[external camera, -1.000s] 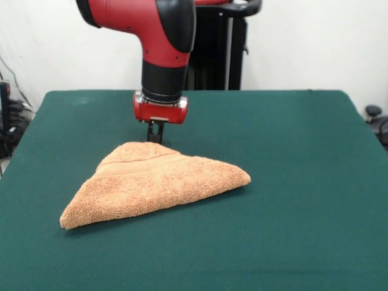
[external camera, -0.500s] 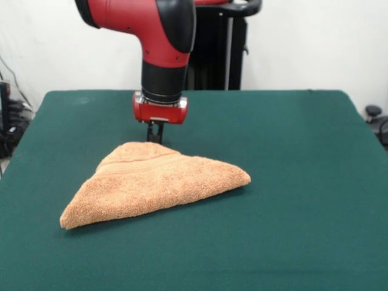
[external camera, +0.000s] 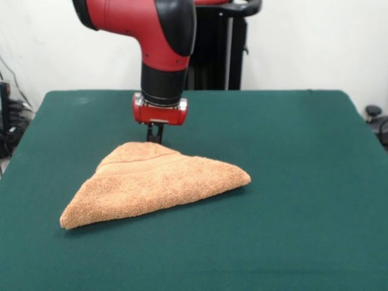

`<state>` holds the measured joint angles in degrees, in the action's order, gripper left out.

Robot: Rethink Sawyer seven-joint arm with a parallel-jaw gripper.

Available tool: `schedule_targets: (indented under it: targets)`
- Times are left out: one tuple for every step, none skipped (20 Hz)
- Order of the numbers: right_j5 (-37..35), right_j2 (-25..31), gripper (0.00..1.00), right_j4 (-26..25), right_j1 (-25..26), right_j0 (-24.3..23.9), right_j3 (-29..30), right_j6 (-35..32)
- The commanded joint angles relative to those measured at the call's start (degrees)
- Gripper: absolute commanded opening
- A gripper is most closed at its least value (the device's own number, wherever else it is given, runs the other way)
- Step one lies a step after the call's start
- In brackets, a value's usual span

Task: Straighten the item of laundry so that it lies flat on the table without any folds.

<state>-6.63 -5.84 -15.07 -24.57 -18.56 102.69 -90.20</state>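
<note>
The orange-tan terry-cloth towel (external camera: 154,182) lies on the dark green felt-like tabletop (external camera: 303,182), a little left of the middle in the front view. It is folded over itself into a rough triangle, so it is not flat. 1 long corner points to the near left, another corner points to the right, and the rounded top of the triangle is at the far side. A woven band runs across the upper layer near this top.

The red and black arm comes down from above and ends in a red wrist block. Below it the black gripper (external camera: 155,134) stands just behind the far top edge of the towel. The fingers look narrow and close together, but the towel hides their tips, so I cannot tell if they are closed or holding the cloth.
</note>
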Motion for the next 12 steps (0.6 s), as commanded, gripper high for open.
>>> schedule_targets:
  targets:
    - [3.71,9.34,0.0,0.55,9.65,1.7,-13.89,-4.87]
    - [3.76,9.19,0.0,0.6,9.61,1.93,-14.05,-5.08]
    - [3.53,9.19,0.0,0.66,9.66,2.07,-14.35,-5.14]
    - [3.3,9.19,0.0,0.71,9.71,2.2,-14.65,-5.2]
    - [3.07,9.2,0.0,0.77,9.76,2.34,-14.95,-5.26]
    - [2.77,9.23,0.0,0.83,9.79,2.4,-15.14,-5.32]
    - [2.12,8.98,0.0,1.06,9.82,2.81,-15.61,-5.43]
    - [1.74,8.84,0.0,1.13,9.77,3.01,-15.8,-5.56]
    - [1.23,8.58,0.0,1.26,9.63,3.37,-16.06,-5.72]
    - [0.71,8.31,0.0,1.39,9.5,3.74,-16.32,-5.88]
    - [-0.02,8.07,0.0,1.43,9.23,3.97,-16.41,-5.93]
    - [-0.34,7.97,0.0,1.39,9.05,4.14,-16.5,-5.99]
